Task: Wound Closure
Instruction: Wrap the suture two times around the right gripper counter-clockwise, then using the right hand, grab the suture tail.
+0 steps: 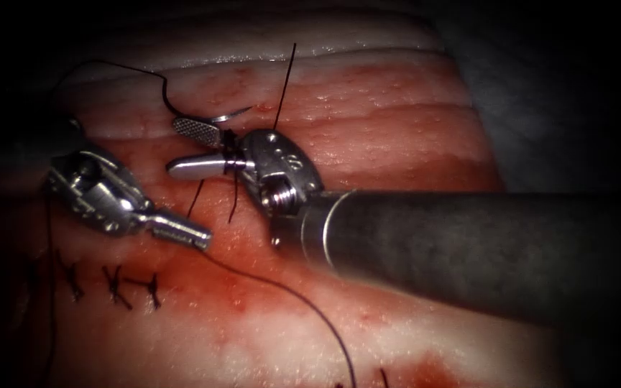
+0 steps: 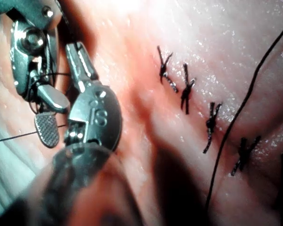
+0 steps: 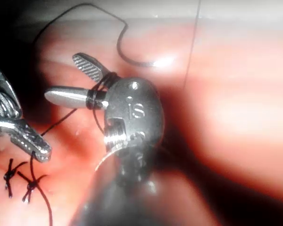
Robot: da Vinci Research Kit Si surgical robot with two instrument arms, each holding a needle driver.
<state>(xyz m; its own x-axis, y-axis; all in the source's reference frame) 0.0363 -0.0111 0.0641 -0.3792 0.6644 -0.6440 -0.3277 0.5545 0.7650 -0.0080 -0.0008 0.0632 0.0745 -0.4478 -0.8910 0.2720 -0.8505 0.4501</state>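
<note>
I see black thread [image 1: 233, 159] wound on my silver, cross-hatched right tool [image 1: 194, 148], over pink, red-stained tissue [image 1: 397, 122].

A surgical training bench is shown. This is indicated by a slab of layered tissue [image 1: 368, 93] lying against a dark backdrop, a row of knotted black stitches [image 1: 113, 284], and two metal wristed instruments [image 1: 203, 147] seen through an endoscope.

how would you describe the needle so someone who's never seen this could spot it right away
Start at the right arm's tool, whose open end effector has thread wrapped around its base. Just above its upper jaw, the needle lies on the tissue, a short curved sliver held by neither tool. Unlike the dark thread, it gleams silver.
</note>
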